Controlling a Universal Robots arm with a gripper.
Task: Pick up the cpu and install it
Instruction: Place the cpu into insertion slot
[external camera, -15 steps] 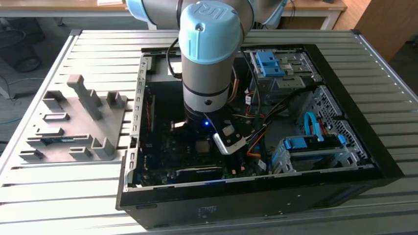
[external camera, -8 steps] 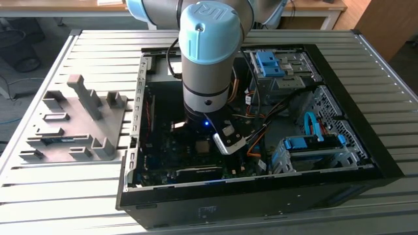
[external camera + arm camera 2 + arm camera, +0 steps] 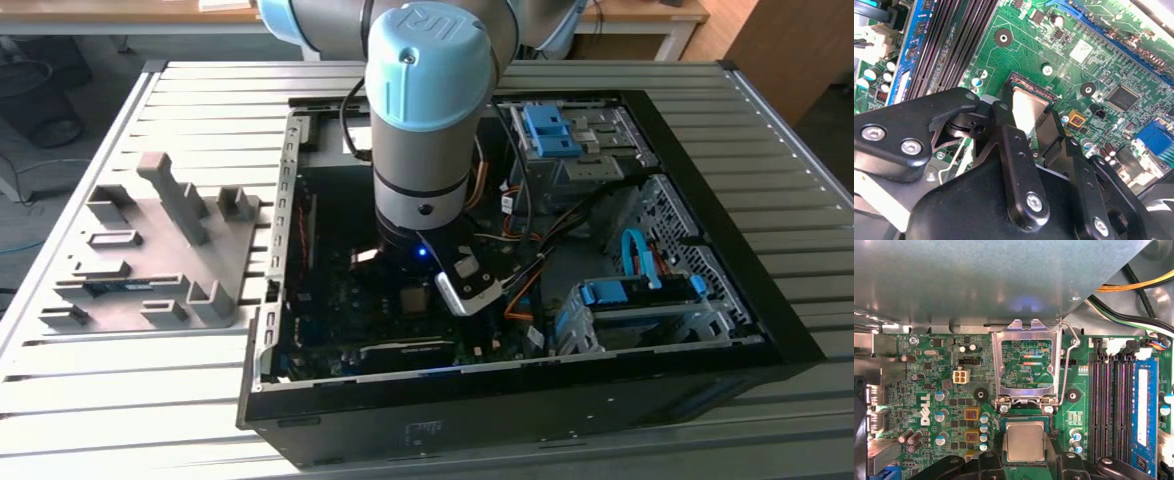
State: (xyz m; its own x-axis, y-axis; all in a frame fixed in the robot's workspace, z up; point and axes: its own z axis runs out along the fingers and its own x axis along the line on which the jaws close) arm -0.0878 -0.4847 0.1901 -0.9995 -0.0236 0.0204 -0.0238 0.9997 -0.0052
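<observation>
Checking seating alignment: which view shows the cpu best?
First wrist view: the cpu faces the camera, whole silver top visible. The second wrist view shows it aslant, its near end hidden. In the exterior view the arm stands over it.

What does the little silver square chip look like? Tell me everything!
The cpu is a small flat square with a dull silver-grey metal top. It lies level over its socket on the green motherboard, beside the hinge of the swung-open metal frame. The gripper's black fingers clasp two opposite sides.
</observation>
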